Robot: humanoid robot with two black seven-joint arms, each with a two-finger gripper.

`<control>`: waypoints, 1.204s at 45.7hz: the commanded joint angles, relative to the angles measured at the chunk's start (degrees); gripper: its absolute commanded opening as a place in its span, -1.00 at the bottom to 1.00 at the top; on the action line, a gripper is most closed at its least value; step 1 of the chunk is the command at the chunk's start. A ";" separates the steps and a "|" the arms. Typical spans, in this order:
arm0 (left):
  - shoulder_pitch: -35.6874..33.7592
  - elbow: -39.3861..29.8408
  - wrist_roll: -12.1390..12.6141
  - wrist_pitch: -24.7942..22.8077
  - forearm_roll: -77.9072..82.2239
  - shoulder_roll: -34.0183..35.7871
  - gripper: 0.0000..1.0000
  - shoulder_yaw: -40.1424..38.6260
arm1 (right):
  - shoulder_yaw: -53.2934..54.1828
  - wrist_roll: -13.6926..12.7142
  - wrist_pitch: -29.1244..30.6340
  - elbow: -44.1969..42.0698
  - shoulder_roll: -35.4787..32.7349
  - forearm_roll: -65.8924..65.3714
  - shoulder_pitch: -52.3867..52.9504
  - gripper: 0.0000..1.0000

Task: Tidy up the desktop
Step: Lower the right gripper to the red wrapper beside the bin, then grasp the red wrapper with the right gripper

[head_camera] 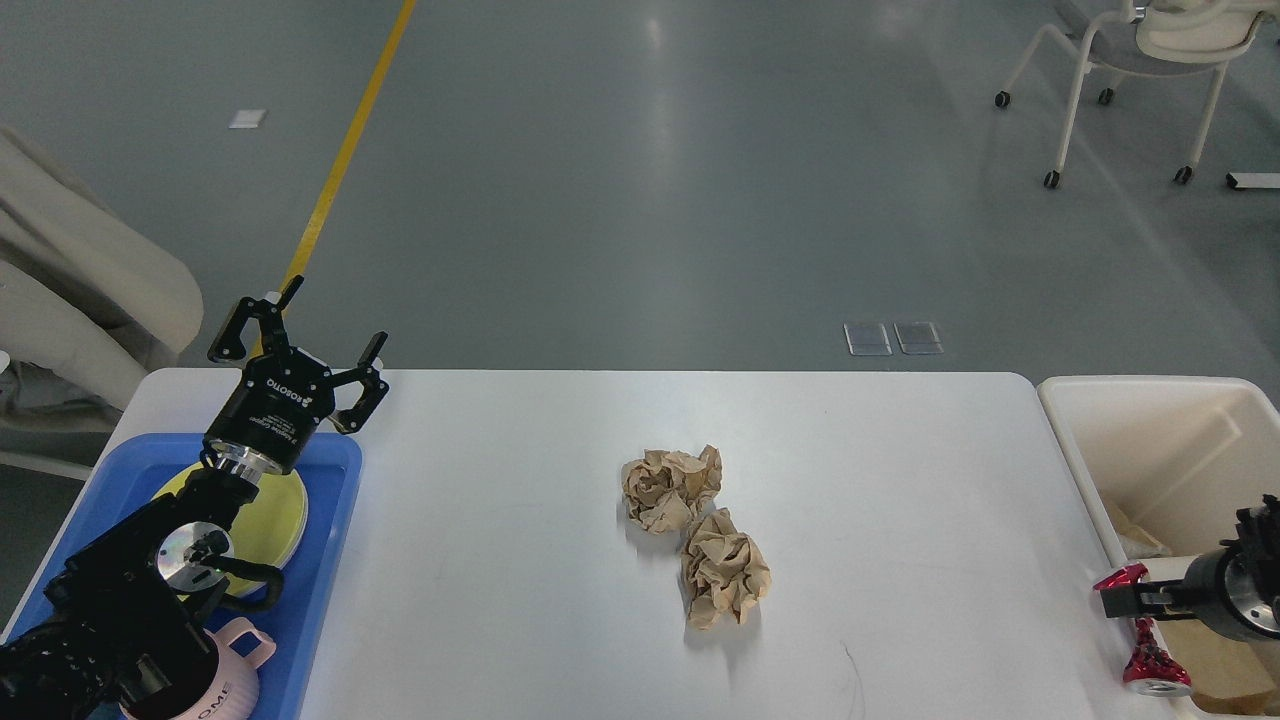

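My left end effector (300, 335) hangs above the worktop's (520, 560) far left corner with its two fingers spread well apart and nothing between them; below and behind it, a blue tray (335, 545) covers the near left part of the worktop, carrying a yellow plate (275, 520) and, at the near edge, a pink cup (240, 665) partly hidden by my arm. My right end effector (1125, 597) comes in at the worktop's near right corner, pointing nearly straight down, right at a crushed red can (1150, 660); its fingers look dark and small, and I cannot tell whether they are apart or closed on the can; the can's top end shows by the fingertips and its lower end lies on the worktop edge. Just past that right edge stands a cream bin (1140, 440). Two crumpled brown paper balls (670, 487) (725, 567) lie touching each other near the middle of the white worktop, which spans most of the view.
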 commanded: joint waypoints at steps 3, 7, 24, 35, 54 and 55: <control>0.00 0.00 0.00 0.00 0.00 0.00 1.00 0.00 | 0.22 -0.02 -2.98 -4.32 2.46 0.11 -3.15 1.00; 0.00 0.00 0.00 0.00 0.00 0.00 1.00 0.00 | 0.22 0.07 -3.68 -5.90 3.08 0.11 -4.56 1.00; 0.00 0.00 0.00 0.00 0.00 0.00 1.00 0.00 | 0.39 0.77 -7.73 -6.17 3.34 0.11 -7.46 -1.00; 0.00 0.00 0.00 0.00 0.00 0.00 1.00 0.00 | 0.83 0.68 -7.82 -6.17 4.13 0.72 -7.64 -1.00; 0.00 0.00 0.00 0.00 0.00 0.00 1.00 0.00 | 0.66 0.68 -4.40 0.15 -4.03 2.40 7.02 -1.00; 0.00 0.00 0.00 0.00 0.00 0.00 1.00 0.00 | 0.57 0.77 -3.35 1.11 -5.17 2.40 9.48 -1.00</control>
